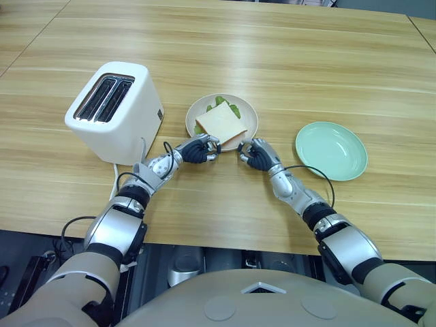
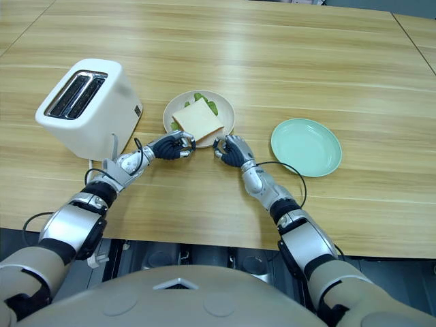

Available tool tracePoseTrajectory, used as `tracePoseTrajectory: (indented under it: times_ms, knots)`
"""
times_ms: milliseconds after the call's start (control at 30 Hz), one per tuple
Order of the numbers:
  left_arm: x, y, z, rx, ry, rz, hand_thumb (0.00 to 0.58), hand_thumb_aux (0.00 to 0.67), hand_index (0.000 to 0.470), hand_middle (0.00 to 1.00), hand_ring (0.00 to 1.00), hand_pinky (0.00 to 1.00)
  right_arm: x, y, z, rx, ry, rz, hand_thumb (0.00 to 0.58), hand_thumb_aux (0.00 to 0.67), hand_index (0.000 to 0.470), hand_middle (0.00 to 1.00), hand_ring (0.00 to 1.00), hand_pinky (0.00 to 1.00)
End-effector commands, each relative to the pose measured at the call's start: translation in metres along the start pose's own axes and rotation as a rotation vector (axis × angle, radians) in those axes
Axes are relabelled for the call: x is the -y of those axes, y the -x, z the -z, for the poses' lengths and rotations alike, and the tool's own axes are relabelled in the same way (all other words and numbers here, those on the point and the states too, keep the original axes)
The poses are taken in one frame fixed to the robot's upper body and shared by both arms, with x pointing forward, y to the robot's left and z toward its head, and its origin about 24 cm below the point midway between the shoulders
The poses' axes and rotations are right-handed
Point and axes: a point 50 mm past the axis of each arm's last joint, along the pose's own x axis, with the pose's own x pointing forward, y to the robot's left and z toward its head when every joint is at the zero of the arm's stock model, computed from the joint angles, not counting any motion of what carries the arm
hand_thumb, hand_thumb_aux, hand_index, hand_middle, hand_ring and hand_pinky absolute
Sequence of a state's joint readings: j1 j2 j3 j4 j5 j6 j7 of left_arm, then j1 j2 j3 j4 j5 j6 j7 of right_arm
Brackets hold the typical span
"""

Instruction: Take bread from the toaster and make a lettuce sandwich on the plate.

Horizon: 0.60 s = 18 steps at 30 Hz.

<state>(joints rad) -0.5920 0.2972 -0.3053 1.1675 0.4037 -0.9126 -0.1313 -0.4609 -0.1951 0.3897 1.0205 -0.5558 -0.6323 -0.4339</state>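
Wooden table (image 1: pixel 286 61): toaster (image 1: pixel 116 109) far left, slots look empty; green plate (image 1: pixel 332 150) right. Bread slice (image 1: pixel 221 124) atop lettuce (image 1: pixel 234 110) on beige plate (image 1: pixel 193 114), centre. Left hand (image 1: pixel 197 148) and right hand (image 1: pixel 257 154) curled, empty, at its near rim. Judged: assembly closing; next, pull hands clear without nudging plate.

A broad light-wood tabletop (image 1: pixel 286 54), its panels meeting at thin dark seams, catches soft overhead glare, with a dark space (image 1: pixel 27 248) below its near edge.

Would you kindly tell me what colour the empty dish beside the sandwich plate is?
The dish is plain pale green, clearest in the left eye view.
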Motion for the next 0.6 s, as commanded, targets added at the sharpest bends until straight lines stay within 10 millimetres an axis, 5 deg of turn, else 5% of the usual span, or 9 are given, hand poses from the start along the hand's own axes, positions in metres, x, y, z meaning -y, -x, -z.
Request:
tracePoseTrajectory:
  times_ms: [33, 67, 100, 133, 167, 200, 367, 600]
  knots:
    - [-0.014, 0.003, -0.011, 0.132, 0.113, -0.109, 0.554, 0.528, 0.363, 0.78, 0.78, 0.78, 0.021, 0.002, 0.001, 0.043, -0.043, 0.114, 0.58, 0.67, 0.46, 1.0, 1.0, 1.0]
    - [-0.018, 0.004, -0.015, 0.183, 0.161, -0.148, 0.474, 0.384, 0.263, 0.55, 0.55, 0.55, 0.029, 0.003, -0.001, 0.065, -0.065, 0.155, 0.58, 0.67, 0.46, 1.0, 1.0, 1.0]
    - [-0.023, 0.006, -0.019, 0.235, 0.211, -0.187, 0.278, 0.187, 0.128, 0.31, 0.31, 0.31, 0.038, 0.005, -0.002, 0.086, -0.094, 0.197, 0.548, 0.512, 0.352, 0.9, 0.9, 0.9]
    - [-0.026, 0.008, -0.022, 0.273, 0.246, -0.211, 0.0, 0.0, 0.0, 0.04, 0.04, 0.04, 0.043, 0.006, -0.003, 0.1, -0.113, 0.224, 0.216, 0.139, 0.096, 0.53, 0.53, 0.53]
    - [-0.029, 0.01, -0.024, 0.31, 0.28, -0.232, 0.0, 0.0, 0.0, 0.0, 0.0, 0.0, 0.05, 0.008, -0.004, 0.115, -0.132, 0.252, 0.0, 0.0, 0.0, 0.19, 0.19, 0.19]
    - [-0.033, 0.014, -0.028, 0.359, 0.32, -0.258, 0.0, 0.0, 0.0, 0.0, 0.0, 0.0, 0.061, 0.01, -0.007, 0.144, -0.164, 0.302, 0.0, 0.0, 0.0, 0.0, 0.0, 0.0]
    - [-0.042, 0.028, -0.041, 0.513, 0.418, -0.34, 0.0, 0.0, 0.0, 0.0, 0.0, 0.0, 0.094, 0.023, -0.023, 0.258, -0.287, 0.439, 0.0, 0.0, 0.0, 0.0, 0.0, 0.0]
    - [-0.039, 0.031, -0.047, 0.535, 0.451, -0.435, 0.0, 0.0, 0.0, 0.0, 0.0, 0.0, 0.096, 0.032, -0.035, 0.304, -0.342, 0.453, 0.0, 0.0, 0.0, 0.0, 0.0, 0.0]
